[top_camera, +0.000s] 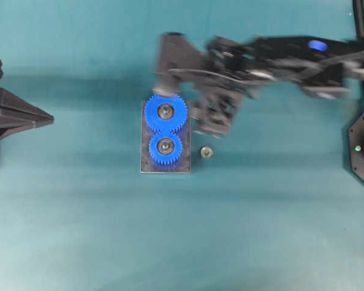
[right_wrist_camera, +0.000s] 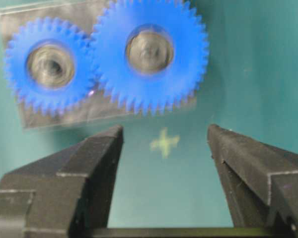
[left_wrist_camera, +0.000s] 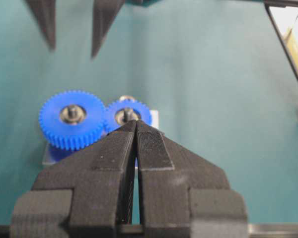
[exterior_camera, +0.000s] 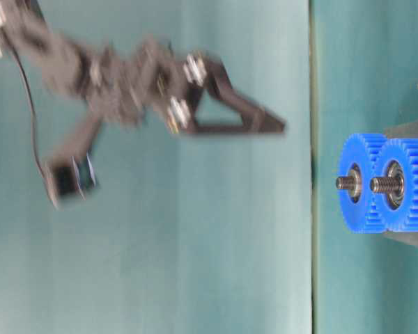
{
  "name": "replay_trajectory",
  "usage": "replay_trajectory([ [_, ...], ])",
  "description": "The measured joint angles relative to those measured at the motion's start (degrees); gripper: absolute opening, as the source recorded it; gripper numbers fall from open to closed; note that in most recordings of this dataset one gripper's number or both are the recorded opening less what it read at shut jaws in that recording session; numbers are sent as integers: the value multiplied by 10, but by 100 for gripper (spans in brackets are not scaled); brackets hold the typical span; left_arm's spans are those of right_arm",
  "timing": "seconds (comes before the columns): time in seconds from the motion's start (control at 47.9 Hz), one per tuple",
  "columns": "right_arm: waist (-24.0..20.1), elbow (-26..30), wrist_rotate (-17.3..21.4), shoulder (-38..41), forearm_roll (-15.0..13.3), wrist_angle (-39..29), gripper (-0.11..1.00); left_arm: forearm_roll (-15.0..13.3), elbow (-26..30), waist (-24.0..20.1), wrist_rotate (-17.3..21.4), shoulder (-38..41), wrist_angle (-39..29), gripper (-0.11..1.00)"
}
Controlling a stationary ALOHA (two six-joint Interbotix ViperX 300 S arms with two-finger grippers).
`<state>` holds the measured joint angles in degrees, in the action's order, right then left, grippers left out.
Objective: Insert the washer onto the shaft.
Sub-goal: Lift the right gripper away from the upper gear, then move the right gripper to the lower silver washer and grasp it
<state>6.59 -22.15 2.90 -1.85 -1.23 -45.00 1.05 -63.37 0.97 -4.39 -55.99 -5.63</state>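
- While the right gripper point(right_wrist_camera: 164, 144) hung above the table with its jaws standing wide and nothing between them, we judged the step in hand to be fetching the washer point(top_camera: 206, 151).
- We saw the washer lying flat on the teal table point(top_camera: 79, 230), just beside the grey base plate point(top_camera: 147, 165), near the smaller blue gear point(top_camera: 165, 147) and apart from both gears.
- We noted the left gripper point(left_wrist_camera: 135, 130) parked well to the side, its fingers pressed together and empty.
- We reckoned a good pick needed the open jaws brought straight down astride the washer, since such a thin ring would slip from a slanted pinch.
- We could not tell from the blurred pictures whether either threaded shaft point(exterior_camera: 378, 184) already bore a washer, so we thought it wise to check before choosing one.
- We judged that the washer should be carried level over the shaft tip of the larger blue gear point(top_camera: 165, 112) or its neighbour, and lowered without touching the teeth.
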Motion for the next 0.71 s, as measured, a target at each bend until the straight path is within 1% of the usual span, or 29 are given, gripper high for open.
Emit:
replay_trajectory([
  [0.188,-41,-95,26,-18,8,73,72,0,0,-1,0,1,0,1],
  [0.334,-55,-137,43,-7,11,139,72,0,0,0,0,1,0,1],
  [0.48,-62,-144,46,28,11,176,72,0,0,-1,0,0,0,1],
  [0.71,-71,-142,45,77,12,191,72,0,0,0,0,1,-1,1],
])
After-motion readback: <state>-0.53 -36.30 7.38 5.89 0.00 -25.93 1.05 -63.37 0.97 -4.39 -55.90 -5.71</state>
